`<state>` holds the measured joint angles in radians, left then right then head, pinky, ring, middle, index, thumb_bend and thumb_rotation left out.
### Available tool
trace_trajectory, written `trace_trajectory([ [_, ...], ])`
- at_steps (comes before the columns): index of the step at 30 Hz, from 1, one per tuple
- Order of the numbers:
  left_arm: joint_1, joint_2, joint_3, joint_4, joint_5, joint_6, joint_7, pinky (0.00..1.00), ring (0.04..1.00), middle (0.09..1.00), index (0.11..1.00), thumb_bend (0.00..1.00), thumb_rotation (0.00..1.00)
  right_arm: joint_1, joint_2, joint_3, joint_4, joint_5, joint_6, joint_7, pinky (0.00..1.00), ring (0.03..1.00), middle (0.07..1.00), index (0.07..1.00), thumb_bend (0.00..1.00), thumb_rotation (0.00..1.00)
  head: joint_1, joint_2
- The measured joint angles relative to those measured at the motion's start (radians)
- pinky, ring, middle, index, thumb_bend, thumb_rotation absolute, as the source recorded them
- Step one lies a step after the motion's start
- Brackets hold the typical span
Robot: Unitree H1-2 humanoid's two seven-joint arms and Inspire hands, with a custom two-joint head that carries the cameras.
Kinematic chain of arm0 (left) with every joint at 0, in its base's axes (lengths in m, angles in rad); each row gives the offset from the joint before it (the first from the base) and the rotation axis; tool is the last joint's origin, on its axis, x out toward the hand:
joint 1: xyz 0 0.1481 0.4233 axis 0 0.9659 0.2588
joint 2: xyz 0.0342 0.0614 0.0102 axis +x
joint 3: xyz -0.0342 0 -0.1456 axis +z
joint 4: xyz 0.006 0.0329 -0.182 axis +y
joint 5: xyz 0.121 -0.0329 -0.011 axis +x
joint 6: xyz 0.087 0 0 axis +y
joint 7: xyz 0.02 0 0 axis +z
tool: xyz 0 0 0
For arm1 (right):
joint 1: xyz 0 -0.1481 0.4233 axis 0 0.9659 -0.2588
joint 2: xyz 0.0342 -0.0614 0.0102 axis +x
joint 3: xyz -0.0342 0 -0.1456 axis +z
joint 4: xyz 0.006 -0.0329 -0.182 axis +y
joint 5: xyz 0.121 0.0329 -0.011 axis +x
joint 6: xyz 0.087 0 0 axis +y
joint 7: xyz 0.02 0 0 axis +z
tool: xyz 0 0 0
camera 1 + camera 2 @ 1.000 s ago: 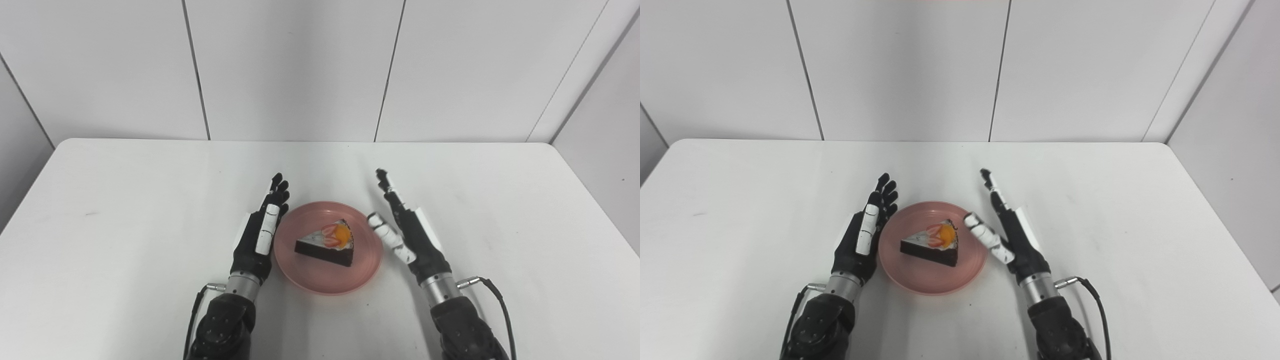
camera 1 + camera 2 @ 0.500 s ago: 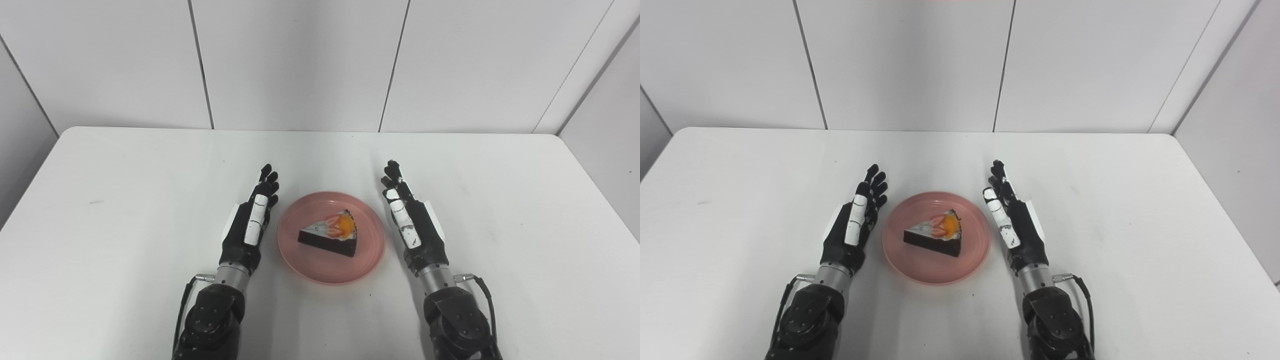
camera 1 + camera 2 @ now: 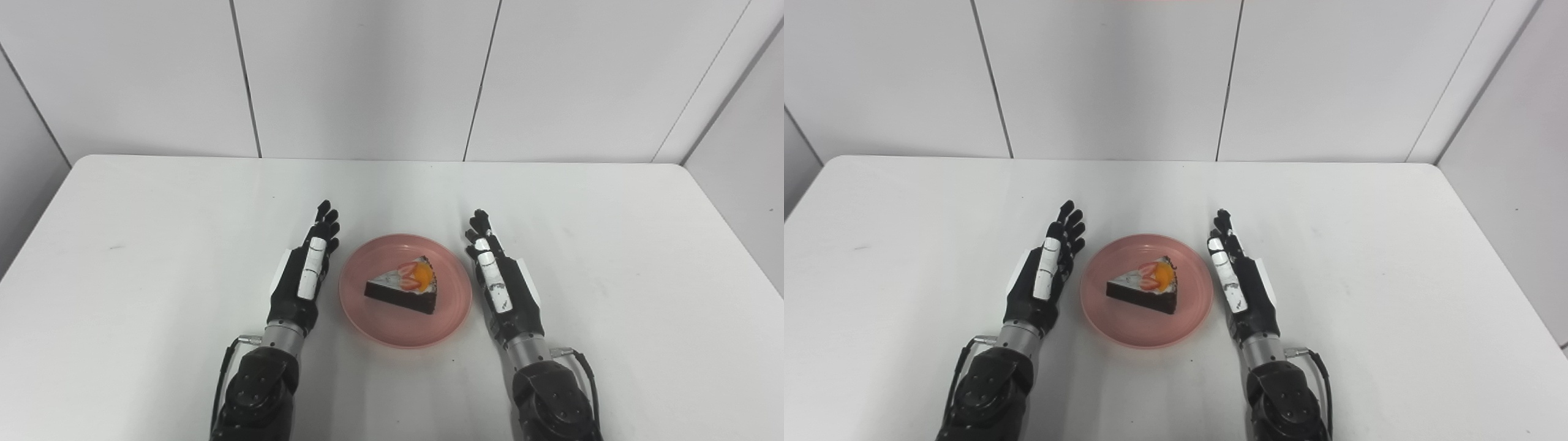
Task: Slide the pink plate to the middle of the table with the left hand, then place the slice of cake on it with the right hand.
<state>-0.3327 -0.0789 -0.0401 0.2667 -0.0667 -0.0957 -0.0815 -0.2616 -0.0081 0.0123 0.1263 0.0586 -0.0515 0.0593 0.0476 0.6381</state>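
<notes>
The pink plate [image 3: 392, 327] sits at the middle of the white table, near the front. On it lies a dark chocolate cake slice [image 3: 402, 293] with white icing, strawberry and orange on top. My left hand [image 3: 304, 275] stands just left of the plate, open, fingers straight and pointing away, holding nothing. My right hand [image 3: 501, 283] stands just right of the plate in the same pose, open, a small gap from the rim. Both hands also show in the right eye view, the left hand [image 3: 1044, 275] and the right hand [image 3: 1240, 285] flanking the plate [image 3: 1133, 331].
The white table [image 3: 153, 245] is bounded by white wall panels at the back and right. Cables run from both wrists near the front edge.
The camera tilted early on. My right hand straightened, its thumb folded in beside the fingers, and it drew back slightly toward me. The left hand moved slightly left, away from the plate; the plate and cake stayed put.
</notes>
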Motion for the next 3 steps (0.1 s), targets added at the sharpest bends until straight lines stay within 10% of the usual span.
trace_trajectory([
  [3,0.0,0.0,0.0,0.0,0.0,0.0,0.0,1.0,1.0,1.0,1.0,0.76,1.0,0.0,0.005,-0.01,0.0,0.012,0.0,-0.005,1.0,1.0,1.0,1.0,0.59,0.89,-0.005,0.002],
])
